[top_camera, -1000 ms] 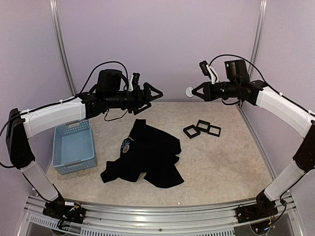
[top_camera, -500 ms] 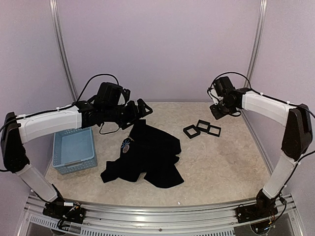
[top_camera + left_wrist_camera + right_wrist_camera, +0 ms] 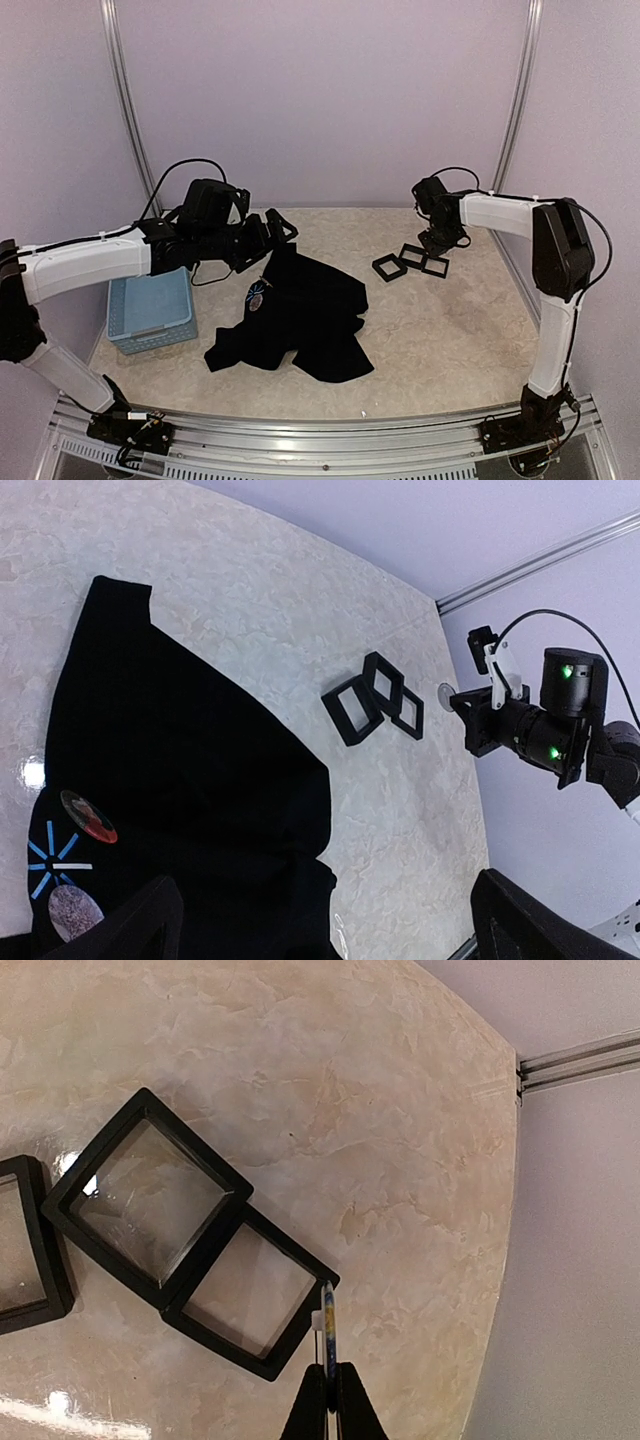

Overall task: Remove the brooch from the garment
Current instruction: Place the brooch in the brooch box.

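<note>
The black garment (image 3: 300, 315) lies crumpled at the table's middle, with a small blue mark (image 3: 258, 293) at its neck. In the left wrist view the garment (image 3: 170, 770) carries two round brooches (image 3: 88, 817) beside the blue mark (image 3: 55, 858). My left gripper (image 3: 278, 228) hovers open and empty over the garment's far end; its fingers (image 3: 140, 930) show at the bottom corners. My right gripper (image 3: 328, 1372) is shut on a thin round brooch (image 3: 328, 1325), seen edge-on, just above the corner of a black square frame (image 3: 255, 1295). The top view shows the right gripper (image 3: 432, 240) low by the frames.
Three black square frames (image 3: 412, 258) lie together at the back right. A light-blue basket (image 3: 150, 298) stands at the left, beside the garment. Metal posts and purple walls close in the table's back and sides.
My right arm has swung down from high to the frames, carrying the brooch. My left arm has come lower and nearer to the garment's far end.
</note>
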Tool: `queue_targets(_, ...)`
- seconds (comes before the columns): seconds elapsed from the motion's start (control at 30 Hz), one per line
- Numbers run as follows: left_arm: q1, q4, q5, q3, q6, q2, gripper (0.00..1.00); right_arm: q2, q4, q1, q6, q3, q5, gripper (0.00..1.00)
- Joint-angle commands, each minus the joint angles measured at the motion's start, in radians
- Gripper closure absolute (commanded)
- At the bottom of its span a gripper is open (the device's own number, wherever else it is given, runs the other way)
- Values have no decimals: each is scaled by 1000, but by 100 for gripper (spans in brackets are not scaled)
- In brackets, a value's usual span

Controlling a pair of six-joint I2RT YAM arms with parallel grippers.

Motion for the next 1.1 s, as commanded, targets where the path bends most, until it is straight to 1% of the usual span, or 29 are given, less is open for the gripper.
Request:
queue_targets(0.0,2,29,-16,-33,5,-30,1,70,-23,-12,-7,71,16,100)
queue_targets(0.1,8,45,-8,-44,4,-33,1,113,-42,-13,-2,106,23,100)
queue_targets(0.3,24,47,12,-47,20,-30,1,163,-51,-12,-3,122,52,100)
queue_targets(0.43,36,54,20,-53,21,-33,1,166,-44,-13,-12,97,72,100)
queue_targets(0.63,42,81,29,-70,28,-40,1,181,-40,-12,-12,91,63,100)
queue_targets(0.8,48,66,43,-72,35,-38,1,192,-55,-12,-9,93,46,100)
queue_targets(0.97,54,65,50,-74,40,-41,1,178,-40,-13,-12,55,60,100)
queue_targets(1.07,54,66,52,-74,40,-41,1,194,-47,-13,-10,69,65,100)
